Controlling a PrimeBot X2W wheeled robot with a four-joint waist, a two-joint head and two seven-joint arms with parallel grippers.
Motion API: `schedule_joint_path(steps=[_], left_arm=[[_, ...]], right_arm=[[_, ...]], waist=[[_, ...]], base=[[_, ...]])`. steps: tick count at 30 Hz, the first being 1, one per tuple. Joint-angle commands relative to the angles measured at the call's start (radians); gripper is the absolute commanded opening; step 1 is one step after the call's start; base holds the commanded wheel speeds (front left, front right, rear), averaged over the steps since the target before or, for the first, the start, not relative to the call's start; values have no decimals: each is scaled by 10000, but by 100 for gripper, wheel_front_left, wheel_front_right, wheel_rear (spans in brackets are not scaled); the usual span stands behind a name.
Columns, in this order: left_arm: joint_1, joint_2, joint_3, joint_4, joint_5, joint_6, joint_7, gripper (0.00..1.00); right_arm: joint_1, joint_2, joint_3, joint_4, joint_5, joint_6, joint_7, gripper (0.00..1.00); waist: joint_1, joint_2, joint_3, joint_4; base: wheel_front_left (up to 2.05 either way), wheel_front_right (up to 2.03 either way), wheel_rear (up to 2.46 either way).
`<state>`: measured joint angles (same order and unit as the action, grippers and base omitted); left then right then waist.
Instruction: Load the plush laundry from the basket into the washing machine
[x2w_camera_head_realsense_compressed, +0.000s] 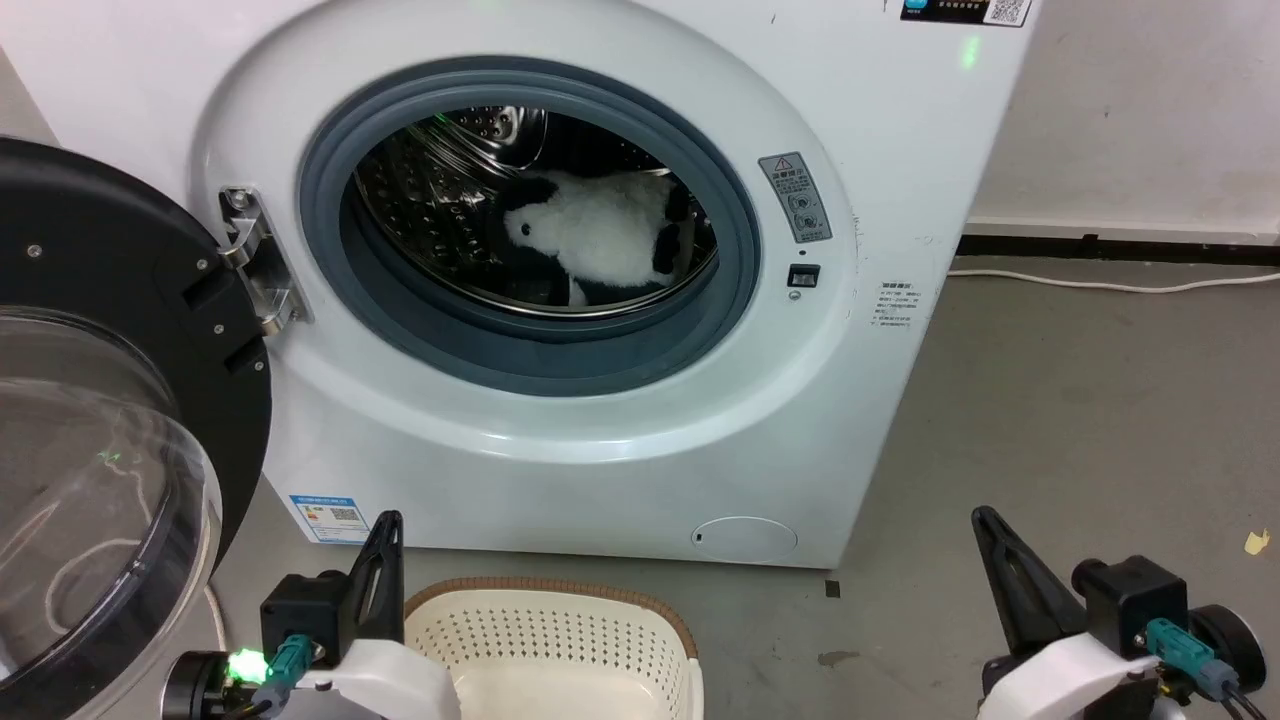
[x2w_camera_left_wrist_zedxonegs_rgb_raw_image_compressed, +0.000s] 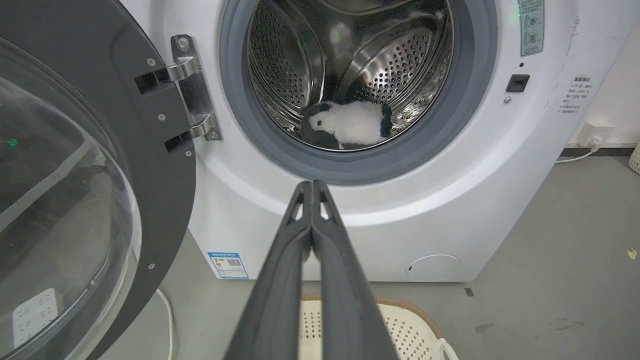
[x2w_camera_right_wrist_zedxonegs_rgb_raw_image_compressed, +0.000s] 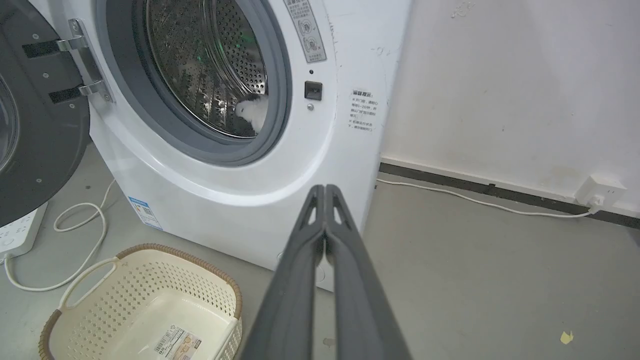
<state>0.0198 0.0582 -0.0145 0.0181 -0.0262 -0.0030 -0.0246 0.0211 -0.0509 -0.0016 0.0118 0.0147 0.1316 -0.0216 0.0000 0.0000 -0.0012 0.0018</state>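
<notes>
Inside the washing machine (x2w_camera_head_realsense_compressed: 560, 440), on the drum floor behind the grey seal, lies the plush laundry (x2w_camera_head_realsense_compressed: 600, 235), up and ahead of both claws; its long axis runs across the opening, head toward the robot's left; the left gripper (x2w_camera_left_wrist_zedxonegs_rgb_raw_image_compressed: 312, 186) sits nearer than the right gripper (x2w_camera_right_wrist_zedxonegs_rgb_raw_image_compressed: 325, 189); both are pressed closed on nothing; the toy shows fluffy white fur, black ears and limbs; the basket (x2w_camera_right_wrist_zedxonegs_rgb_raw_image_compressed: 100, 300) holds no laundry, so loading seems finished.

The left gripper (x2w_camera_left_wrist_zedxonegs_rgb_raw_image_compressed: 312, 185) rises from 6 o'clock, its fingertips pressed together. Toward 12 o'clock the plush laundry (x2w_camera_left_wrist_zedxonegs_rgb_raw_image_compressed: 350, 128) lies inside the washing machine (x2w_camera_left_wrist_zedxonegs_rgb_raw_image_compressed: 450, 195). The open door (x2w_camera_left_wrist_zedxonegs_rgb_raw_image_compressed: 160, 200) stands at 9 o'clock, and the basket (x2w_camera_left_wrist_zedxonegs_rgb_raw_image_compressed: 412, 320) at 5 o'clock.
</notes>
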Motion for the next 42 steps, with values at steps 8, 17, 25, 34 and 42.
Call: schedule_joint_path(steps=[8,17,25,34,42], left_arm=[[-188,-68,127,-160,231,28,212,0],[-198,-80,145,-181,262,30,246,0],[-198,-80,145,-181,262,30,246,0],[-198,-80,145,-181,262,30,246,0],[-198,-80,145,-181,262,30,246,0]], right_arm=[[-201,7,15,-110,-137,-9,181,0],[-211,7,16,-118,-147,-9,216,0],[-211,7,16,-118,-147,-9,216,0],[-211,7,16,-118,-147,-9,216,0],[-211,7,16,-118,-147,-9,216,0]], waist=[[0,0,10,-15],[0,0,12,-18],[0,0,12,-18],[0,0,12,-18],[0,0,12,-18]], base=[[0,0,0],[0,0,0],[0,0,0],[0,0,0],[0,0,0]])
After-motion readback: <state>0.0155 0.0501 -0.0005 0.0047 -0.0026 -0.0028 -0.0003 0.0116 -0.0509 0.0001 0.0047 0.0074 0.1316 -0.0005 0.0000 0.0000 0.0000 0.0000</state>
